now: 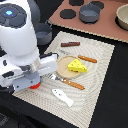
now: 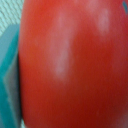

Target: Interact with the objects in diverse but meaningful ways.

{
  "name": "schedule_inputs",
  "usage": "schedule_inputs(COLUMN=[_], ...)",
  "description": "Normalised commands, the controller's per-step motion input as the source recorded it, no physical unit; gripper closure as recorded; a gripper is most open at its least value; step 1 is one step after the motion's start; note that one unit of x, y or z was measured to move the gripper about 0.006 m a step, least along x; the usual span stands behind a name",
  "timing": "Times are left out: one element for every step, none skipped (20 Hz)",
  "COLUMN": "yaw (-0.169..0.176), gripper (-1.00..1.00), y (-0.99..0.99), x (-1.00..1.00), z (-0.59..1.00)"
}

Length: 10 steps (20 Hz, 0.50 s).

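The red tomato [image 2: 70,65] fills the wrist view, sitting under the gripper [image 1: 31,82] at the placemat's [image 1: 100,75] seven o'clock corner. Grip state unclear; confirm it before lifting.

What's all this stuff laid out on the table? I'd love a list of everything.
Tomato: one, red, under the gripper at the mat's edge.
Cheese wedge: one, yellow, on a round tan plate.
Fish shape: one, white, near mat edge.
Sausage stick: one, brown, far end of mat.
Knife and fork: one each, orange handles, beside the plate.
Placemat: one, striped beige.
Pots: two, grey, one on the toy stove, one off it near the arm.
Robot arm: one, white; gripper at the tomato, grip state unclear.
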Motion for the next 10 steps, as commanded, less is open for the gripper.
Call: schedule_inputs(yaw=[0.000, 0.000, 0.000, 0.000, 0.000, 0.000, 0.000, 0.000, 0.000, 0.000], gripper=[-1.00, -1.00, -1.00, -1.00, -1.00, -1.00, -1.00, -1.00, -1.00, -1.00], y=[-0.11, -0.13, -0.14, -0.14, -0.15, -0.20, -0.18, -0.18, -0.21, -0.27], x=[0.24, 0.22, 0.23, 0.22, 0.20, 0.16, 0.29, 0.41, 0.40, 0.41], z=[0.83, 0.87, 0.89, 0.89, 0.75, 0.73, 0.77, 0.76, 0.63, 0.44])
